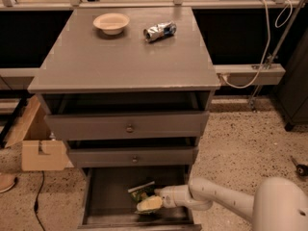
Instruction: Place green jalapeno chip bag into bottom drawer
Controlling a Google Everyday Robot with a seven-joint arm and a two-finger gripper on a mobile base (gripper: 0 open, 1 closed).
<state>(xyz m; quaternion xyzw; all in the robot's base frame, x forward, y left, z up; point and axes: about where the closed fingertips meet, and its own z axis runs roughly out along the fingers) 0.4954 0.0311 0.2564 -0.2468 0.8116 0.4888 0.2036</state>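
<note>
Pressing the gripper (149, 204) low against the near edge of the green jalapeno chip bag (140, 192), pale tip touching the crinkled green film; impossible to tell whether clamping the bag or merely lying on it. Lying, bag and gripper both, on the flat grey floor of the bottom drawer (108, 194), right of the middle, with the bag's white edge tilting up toward the back. Reaching in over the drawer's right front corner with the white arm (214, 199), stretching from the rounded white body at the lower right. Standing pulled well out beneath the middle drawer (96, 158) and the top drawer (86, 126), each showing a small round knob, both sitting slightly proud of the cabinet. Carrying on the grey cabinet top (130, 61) a cream bowl (111, 22) at the back left and, near it to the right but apart, a crushed silver-blue can (160, 31). Sitting left of the cabinet, on the speckled floor (240, 148), a cardboard box (41, 153).
</note>
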